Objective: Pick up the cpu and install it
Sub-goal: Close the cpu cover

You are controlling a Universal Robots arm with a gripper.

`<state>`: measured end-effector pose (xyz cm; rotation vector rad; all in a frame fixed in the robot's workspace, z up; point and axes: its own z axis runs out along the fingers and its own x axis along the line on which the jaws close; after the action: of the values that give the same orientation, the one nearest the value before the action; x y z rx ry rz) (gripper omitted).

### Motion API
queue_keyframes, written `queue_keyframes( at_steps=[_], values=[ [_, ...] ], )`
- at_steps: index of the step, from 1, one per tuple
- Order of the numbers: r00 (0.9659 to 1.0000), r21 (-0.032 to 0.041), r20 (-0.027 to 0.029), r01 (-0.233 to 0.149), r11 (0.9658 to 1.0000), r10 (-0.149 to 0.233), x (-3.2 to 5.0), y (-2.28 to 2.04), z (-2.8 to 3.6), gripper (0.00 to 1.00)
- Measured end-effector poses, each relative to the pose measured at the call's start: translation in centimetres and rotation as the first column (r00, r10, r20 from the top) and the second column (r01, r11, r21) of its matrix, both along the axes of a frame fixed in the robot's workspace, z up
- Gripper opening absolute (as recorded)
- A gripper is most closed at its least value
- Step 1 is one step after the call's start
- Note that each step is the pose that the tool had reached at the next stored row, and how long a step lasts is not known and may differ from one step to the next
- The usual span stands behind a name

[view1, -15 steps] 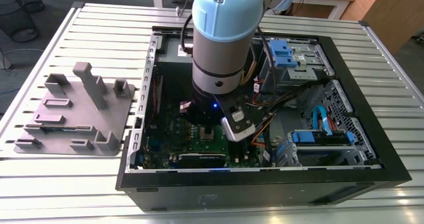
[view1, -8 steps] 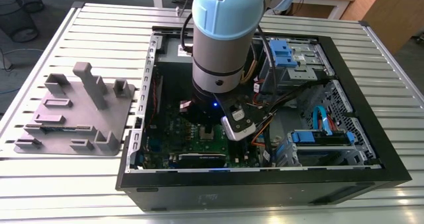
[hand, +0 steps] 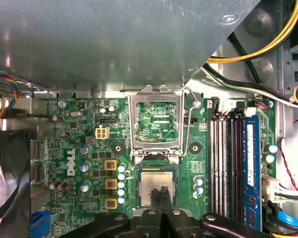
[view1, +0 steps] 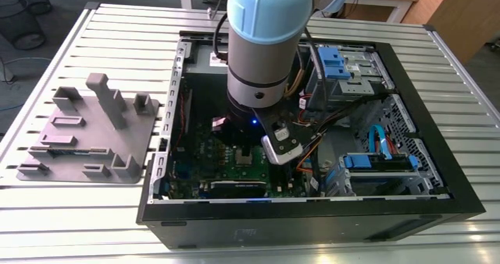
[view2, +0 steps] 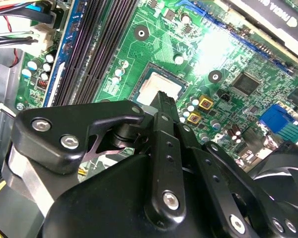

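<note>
On the slatted desk the open computer case holds the green motherboard; its socket frame stands hinged back; the cpu lies in the socket; the tool, pinched closed, sits over its edge; off-centre pressure there could tilt it and harm that socket.

An open black computer case is laid on a slatted table, a grey tray of upright posts set beside it at the exterior view's left. A green motherboard is seen inside, its socket frame raised
</note>
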<state>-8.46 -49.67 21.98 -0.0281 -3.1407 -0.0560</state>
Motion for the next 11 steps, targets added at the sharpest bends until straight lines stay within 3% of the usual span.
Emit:
queue_keyframes(
  at_steps=[11],
  values=[
    [1.0, 0.0001, 0.0001, 0.0, 1.0, 0.0, 0.67, 0.01, -0.03, 0.11]
  ],
)
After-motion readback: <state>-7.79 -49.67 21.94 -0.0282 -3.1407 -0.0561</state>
